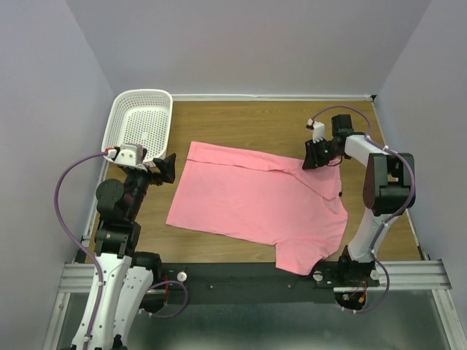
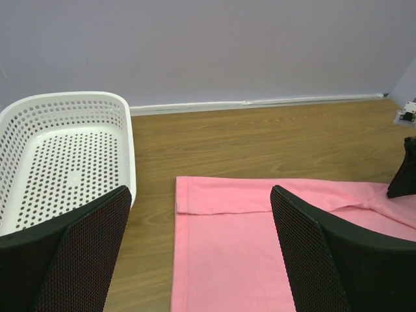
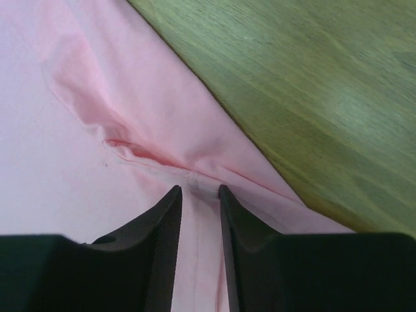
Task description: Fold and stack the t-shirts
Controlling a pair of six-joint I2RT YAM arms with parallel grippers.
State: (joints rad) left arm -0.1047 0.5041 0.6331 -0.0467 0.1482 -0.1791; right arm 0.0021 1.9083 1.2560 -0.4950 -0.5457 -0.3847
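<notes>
Shirt: the plain salmon-pink short-sleeved t-shirt of thin soft cloth [image 1: 255, 200] is spread nearly flat on the brown wooden table top [image 1: 248, 120], with one short sleeve [image 1: 306, 255] pointing toward the arm bases.
Done: little is judged to be finished. A narrow strip along the shirt's far edge appears to be turned over, but no full fold is seen and nothing is stacked.
Left to do: the sleeves are to be brought in, the body is to be folded into a compact packet, and that packet is to be set down as the stack. Only this one shirt is seen.
Right gripper: the right gripper [image 1: 312, 157] is set down at the shirt's far right corner, where the cloth is puckered around a seam. Its black fingers [image 3: 162, 227] are drawn close with a slim gap between them. Whether cloth is pinched cannot be told.
Left gripper: the left gripper [image 1: 169, 169] is held just off the shirt's far left corner, spread wide, with nothing between its fingers.
Surroundings: a white perforated plastic basket [image 1: 166, 117] is placed just beyond the shirt's far left corner, apart from the cloth.
In the way: nothing is laid on the shirt. The basket is judged close enough to crowd the left arm's sweep. The sleeve nearest the right arm's base may be dragged or snagged there.
</notes>
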